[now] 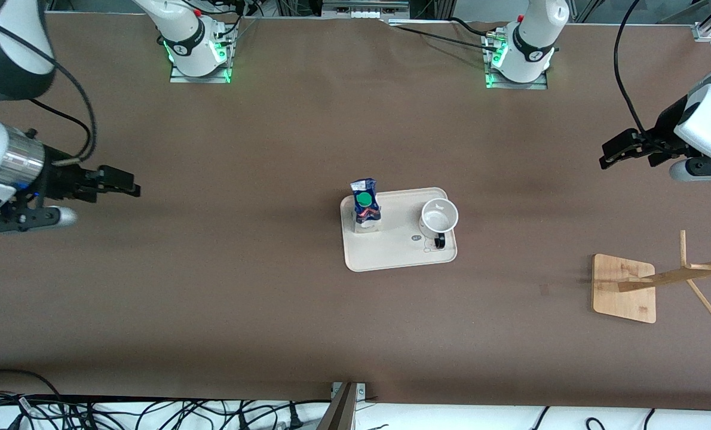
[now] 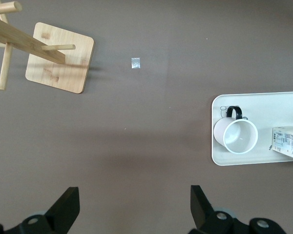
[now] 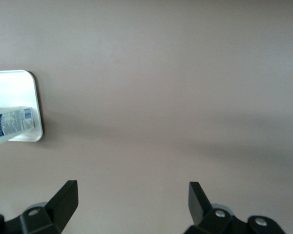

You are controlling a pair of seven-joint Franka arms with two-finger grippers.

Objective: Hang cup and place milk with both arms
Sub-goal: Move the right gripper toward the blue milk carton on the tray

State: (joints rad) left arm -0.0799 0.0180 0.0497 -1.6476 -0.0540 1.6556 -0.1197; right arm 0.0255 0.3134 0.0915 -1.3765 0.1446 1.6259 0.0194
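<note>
The white cup (image 1: 439,218) stands upright on a cream tray (image 1: 398,257) at the table's middle, its black handle toward the front camera. The milk carton (image 1: 365,209), blue and white with a green cap, stands on the same tray toward the right arm's end. My left gripper (image 1: 609,156) is open and empty over bare table at the left arm's end. My right gripper (image 1: 129,185) is open and empty over bare table at the right arm's end. The left wrist view shows its open gripper (image 2: 135,204), the cup (image 2: 240,135) and the milk (image 2: 288,142). The right wrist view shows its open gripper (image 3: 132,202) and the milk (image 3: 12,124).
A wooden peg rack (image 1: 624,286) on a square bamboo base stands toward the left arm's end, nearer to the front camera than the tray; it also shows in the left wrist view (image 2: 58,56). A small scrap (image 2: 135,63) lies on the table between rack and tray.
</note>
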